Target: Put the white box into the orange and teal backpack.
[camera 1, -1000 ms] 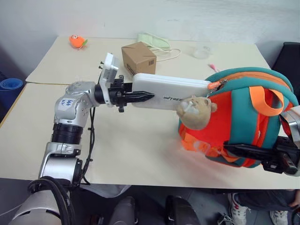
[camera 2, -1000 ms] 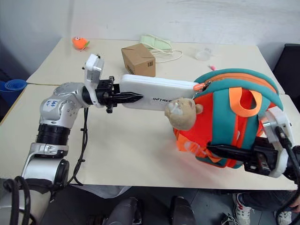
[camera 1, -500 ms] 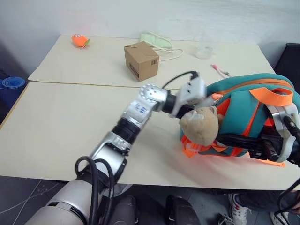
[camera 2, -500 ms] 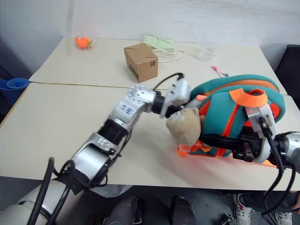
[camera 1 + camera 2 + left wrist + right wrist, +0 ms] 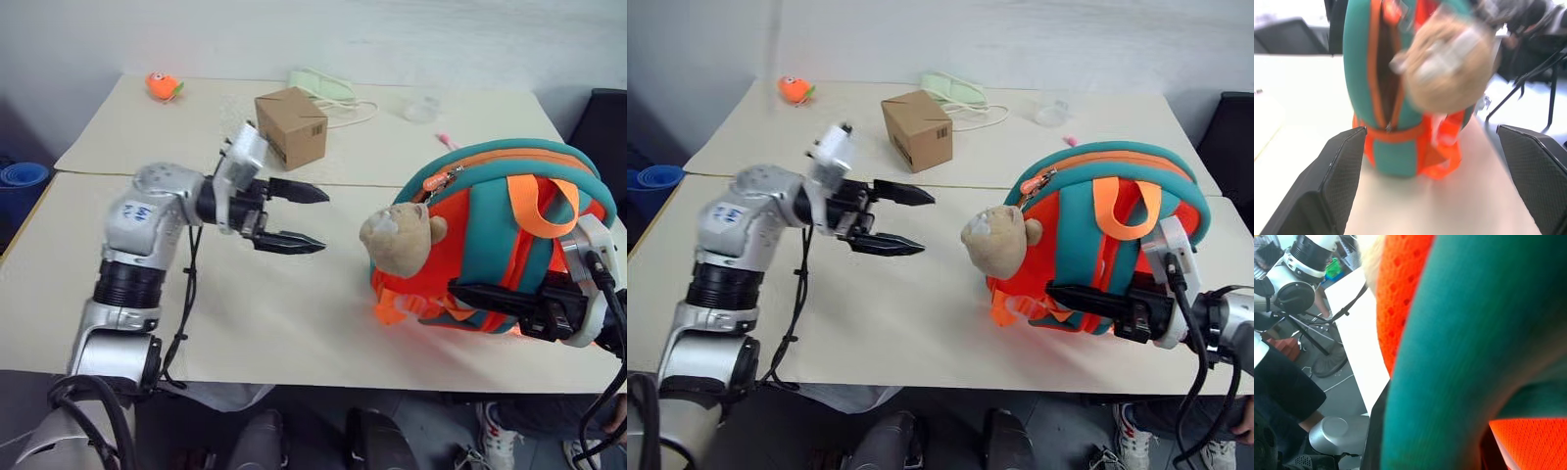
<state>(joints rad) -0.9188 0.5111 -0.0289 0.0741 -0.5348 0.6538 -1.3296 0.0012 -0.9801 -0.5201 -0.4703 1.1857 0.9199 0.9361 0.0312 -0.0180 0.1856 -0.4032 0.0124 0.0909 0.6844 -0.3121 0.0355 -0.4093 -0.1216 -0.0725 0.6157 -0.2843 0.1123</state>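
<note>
Orange and teal backpack [image 5: 495, 245], domed, mesh-textured; right gripper [image 5: 470, 292] clamped on it; left gripper [image 5: 312, 217] wide, empty.

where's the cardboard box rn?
The brown cardboard box sits on the far table in the left eye view, just behind the open left gripper, with the green cloth beyond it.

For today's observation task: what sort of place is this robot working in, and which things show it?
Probably an office or lab room set up for testing. Two plain pale tables are pushed together against a bare wall, black chairs stand around, and mixed props lie out: a cardboard box and a backpack.
</note>
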